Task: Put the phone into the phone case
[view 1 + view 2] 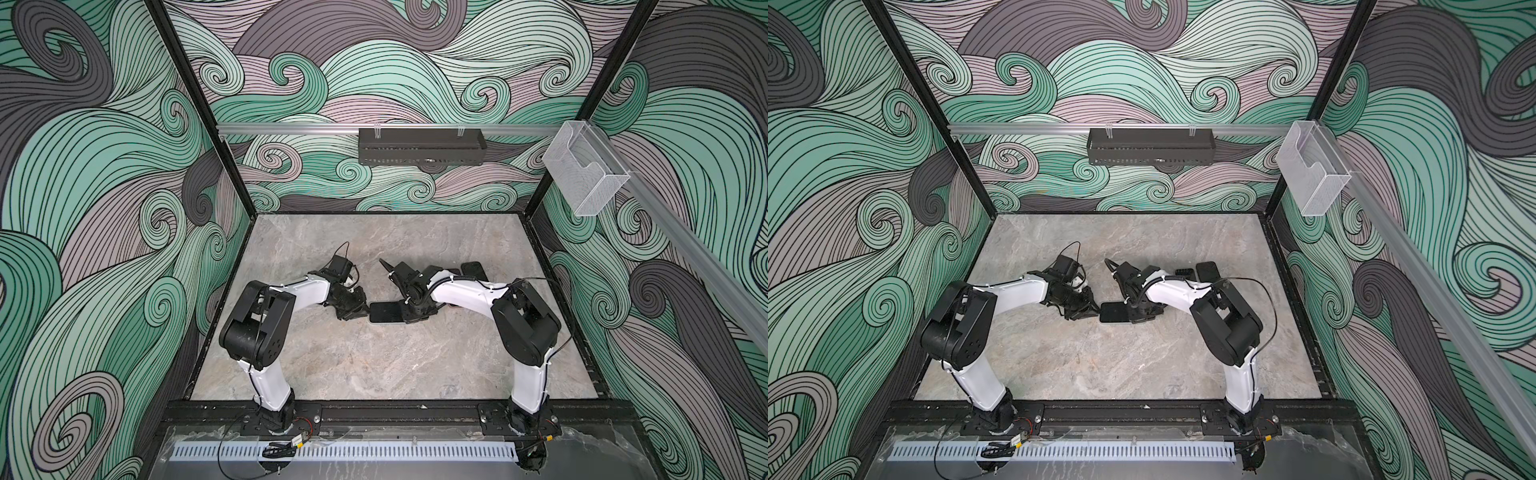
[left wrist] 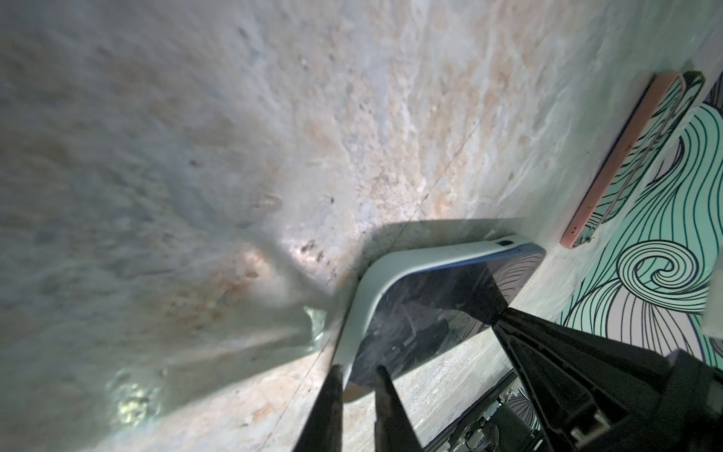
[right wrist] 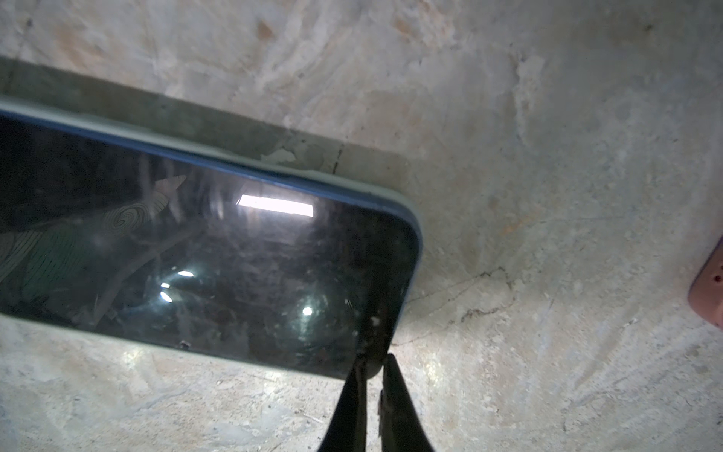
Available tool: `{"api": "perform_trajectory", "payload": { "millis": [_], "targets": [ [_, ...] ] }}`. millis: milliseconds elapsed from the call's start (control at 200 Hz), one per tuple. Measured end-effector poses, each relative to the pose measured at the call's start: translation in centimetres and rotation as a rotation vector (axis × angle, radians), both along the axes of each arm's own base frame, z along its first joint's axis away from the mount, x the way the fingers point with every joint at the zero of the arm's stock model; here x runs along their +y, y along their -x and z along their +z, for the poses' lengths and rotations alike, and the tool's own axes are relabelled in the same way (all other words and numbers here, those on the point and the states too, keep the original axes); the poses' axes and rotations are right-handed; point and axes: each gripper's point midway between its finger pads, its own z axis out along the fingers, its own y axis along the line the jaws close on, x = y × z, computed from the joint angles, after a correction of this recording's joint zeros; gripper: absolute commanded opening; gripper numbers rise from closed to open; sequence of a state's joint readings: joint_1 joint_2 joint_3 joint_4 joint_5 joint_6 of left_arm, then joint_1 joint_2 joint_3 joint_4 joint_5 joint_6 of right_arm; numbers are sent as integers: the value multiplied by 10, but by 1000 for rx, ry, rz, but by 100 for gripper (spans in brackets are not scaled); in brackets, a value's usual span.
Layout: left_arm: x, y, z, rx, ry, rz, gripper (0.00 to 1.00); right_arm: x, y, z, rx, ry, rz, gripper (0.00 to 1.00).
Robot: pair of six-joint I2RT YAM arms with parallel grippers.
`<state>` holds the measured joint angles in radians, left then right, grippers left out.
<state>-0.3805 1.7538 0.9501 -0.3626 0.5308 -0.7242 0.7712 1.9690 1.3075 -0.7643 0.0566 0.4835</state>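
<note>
Phone with dark glass screen (image 3: 195,254) is lying in a pale grey case (image 2: 362,303) on my marbled desk (image 1: 374,365), left gripper (image 2: 357,371) pinching its end, right gripper (image 3: 374,358) touching its corner, jaws slightly open.

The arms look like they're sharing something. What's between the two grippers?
The phone lies flat between them, the left gripper at one end and the right gripper at the other; both top views show it.
</note>
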Motion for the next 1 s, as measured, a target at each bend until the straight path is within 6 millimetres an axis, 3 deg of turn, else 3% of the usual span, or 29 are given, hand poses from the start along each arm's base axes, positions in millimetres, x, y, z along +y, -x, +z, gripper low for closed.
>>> {"api": "perform_trajectory", "payload": {
  "millis": [701,1001],
  "targets": [
    [2,-1,-6,2,-16,5,19,1,0,-2,14,14,1,12],
    [2,-13,-5,-27,-34,14,19,1,0,-2,11,16,11,16]
  ]
}}
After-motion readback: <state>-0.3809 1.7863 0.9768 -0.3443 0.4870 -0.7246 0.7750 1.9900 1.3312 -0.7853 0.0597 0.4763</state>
